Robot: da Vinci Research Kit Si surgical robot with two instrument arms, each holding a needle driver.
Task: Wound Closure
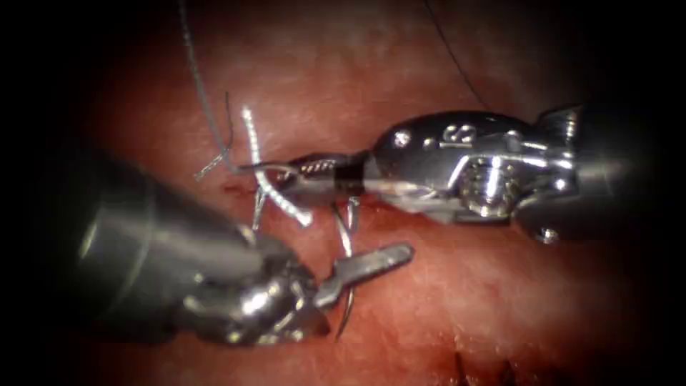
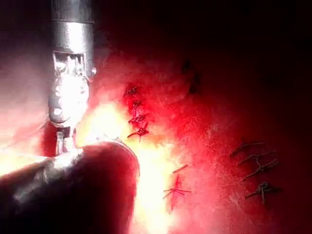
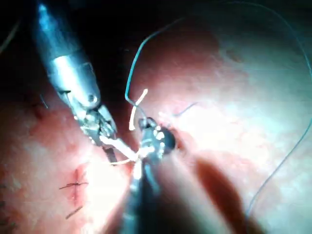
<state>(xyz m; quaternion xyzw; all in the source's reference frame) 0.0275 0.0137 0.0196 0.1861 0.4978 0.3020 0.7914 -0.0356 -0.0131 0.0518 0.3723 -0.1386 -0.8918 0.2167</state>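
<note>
Pincer on my left arm (image 1: 371,263) grips the needle (image 1: 347,275) mid-curve above the tissue (image 1: 500,300); my right pincer (image 1: 314,171) clamps thread (image 1: 204,100).

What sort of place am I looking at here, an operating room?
Probably a surgical training bench, not an operating room. Two robotic tools work over a slab of tissue: the left tool grips a curved needle at mid-curve, the right tool holds the thread. Finished practice stitches dot the tissue nearby.
</note>
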